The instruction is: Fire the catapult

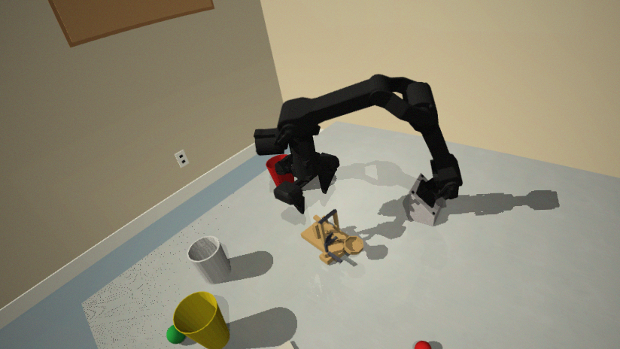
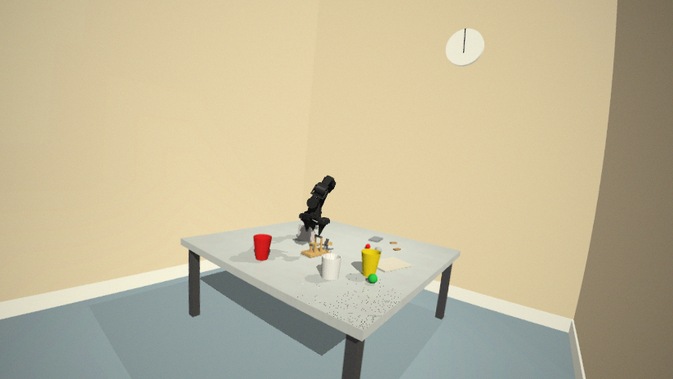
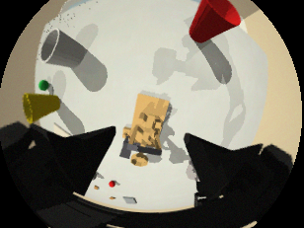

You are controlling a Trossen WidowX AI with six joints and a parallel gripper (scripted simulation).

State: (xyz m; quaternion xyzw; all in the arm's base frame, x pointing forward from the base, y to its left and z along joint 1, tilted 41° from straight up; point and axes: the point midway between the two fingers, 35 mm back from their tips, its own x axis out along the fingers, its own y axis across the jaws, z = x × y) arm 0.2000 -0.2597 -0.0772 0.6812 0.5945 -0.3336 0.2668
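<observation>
The wooden catapult [image 1: 313, 235] [image 2: 311, 253] [image 3: 153, 104] stands on the table, its round cup at the end away from the broad base. No ball shows in that cup. My gripper [image 1: 314, 201] [image 2: 314, 232] [image 3: 151, 133] is open and empty, above the catapult, fingers pointing down. The white mug [image 1: 213, 266] [image 2: 331, 268] [image 3: 69, 49] stands upright apart from the catapult. A red ball [image 1: 422, 344] [image 2: 367, 246] [image 3: 112, 184] lies beyond the catapult's cup end in the wrist view. A green ball [image 1: 175, 334] [image 2: 372, 278] [image 3: 43, 85] lies beside the yellow cup.
The yellow cup [image 1: 212, 329] [image 2: 370, 264] [image 3: 44, 104] stands near the white mug. A red cup [image 1: 275, 171] [image 2: 262, 247] [image 3: 212, 23] stands on the other side. A grey ball [image 2: 378, 248], a pale flat board [image 2: 394, 264] and a flat grey piece [image 2: 375, 238] [image 3: 129, 200] lie farther off.
</observation>
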